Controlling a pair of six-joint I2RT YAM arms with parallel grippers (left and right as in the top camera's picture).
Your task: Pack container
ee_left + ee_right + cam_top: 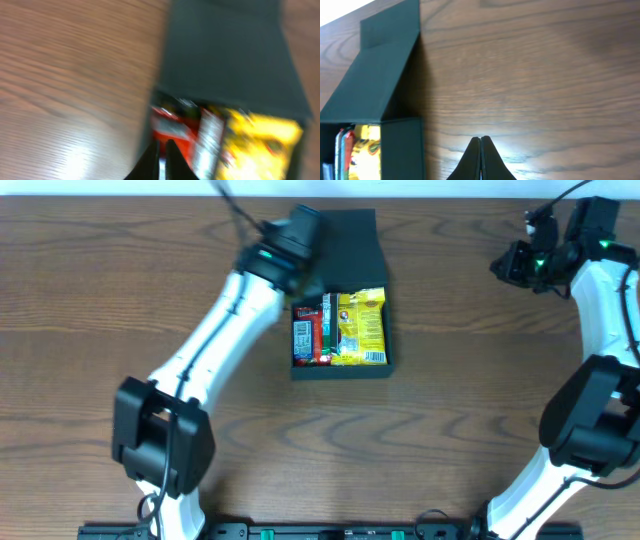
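Observation:
The container (342, 368) is a dark square box at mid-table, with its flap lid (350, 242) folded open at the back. A yellow packet (362, 328) and red and blue packets (310, 332) lie inside. My left gripper (303, 272) hovers over the box's back left corner. In the blurred left wrist view it (161, 147) is shut and empty by the red packet (172, 132). My right gripper (515, 265) is far off at the back right. In its own view it (481, 139) is shut over bare wood, to the right of the container (400, 145).
The wooden table (470, 370) lies bare around the box. The left arm (215, 330) runs diagonally from the front left toward the box. The right arm (600, 310) stands along the right edge.

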